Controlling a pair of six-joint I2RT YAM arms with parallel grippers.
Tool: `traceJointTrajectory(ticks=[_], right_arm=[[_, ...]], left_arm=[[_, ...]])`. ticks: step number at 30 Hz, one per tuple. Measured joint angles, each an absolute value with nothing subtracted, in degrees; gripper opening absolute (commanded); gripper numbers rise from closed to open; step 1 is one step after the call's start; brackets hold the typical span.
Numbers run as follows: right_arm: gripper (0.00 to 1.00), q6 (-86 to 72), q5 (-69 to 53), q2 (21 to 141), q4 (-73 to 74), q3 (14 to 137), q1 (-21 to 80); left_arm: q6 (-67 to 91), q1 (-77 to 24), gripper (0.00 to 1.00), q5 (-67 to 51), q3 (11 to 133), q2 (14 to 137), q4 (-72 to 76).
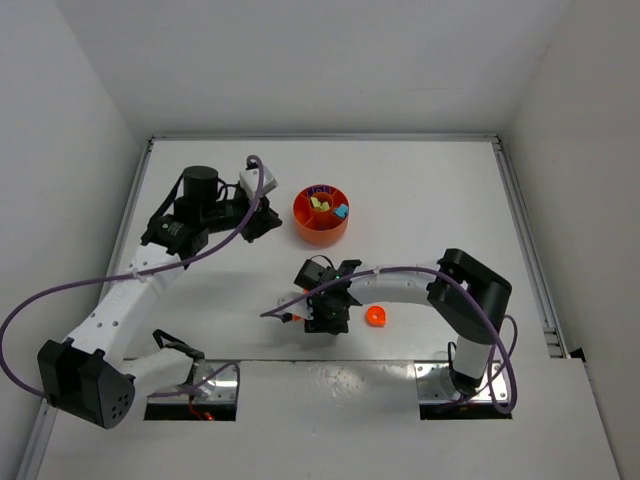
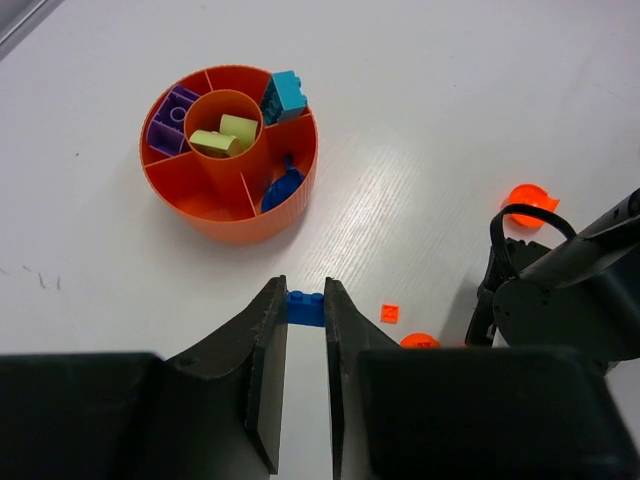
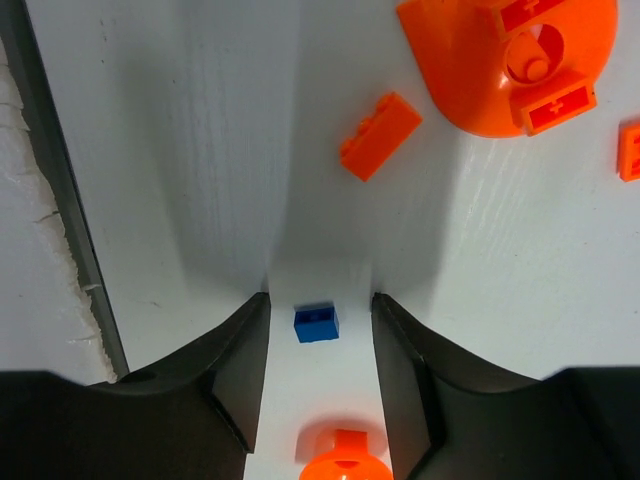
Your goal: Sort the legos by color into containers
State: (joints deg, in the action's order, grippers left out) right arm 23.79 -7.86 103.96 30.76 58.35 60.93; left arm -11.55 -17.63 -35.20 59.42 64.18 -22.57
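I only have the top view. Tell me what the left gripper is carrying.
Observer: The left gripper is shut on a small blue brick, pinched at its fingertips.
Operator: Now report the right one.
Observer: The right gripper is open. Its fingers stand either side of a second blue brick lying on the table, touching neither side of it.
Operator: Tell me where blue goes.
Observer: In the left wrist view the dish holds a blue piece in the compartment next to the one with the cyan brick.
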Motion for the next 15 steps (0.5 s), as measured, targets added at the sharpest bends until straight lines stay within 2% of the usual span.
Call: traceJointTrajectory(ticks=[15], right_arm=[[0.45,21.74,-6.98,101.65,26.76,54.87,61.06]], left_arm=[[-11.55,-17.63,0.04,-35.81,60.27,65.65,-22.57]])
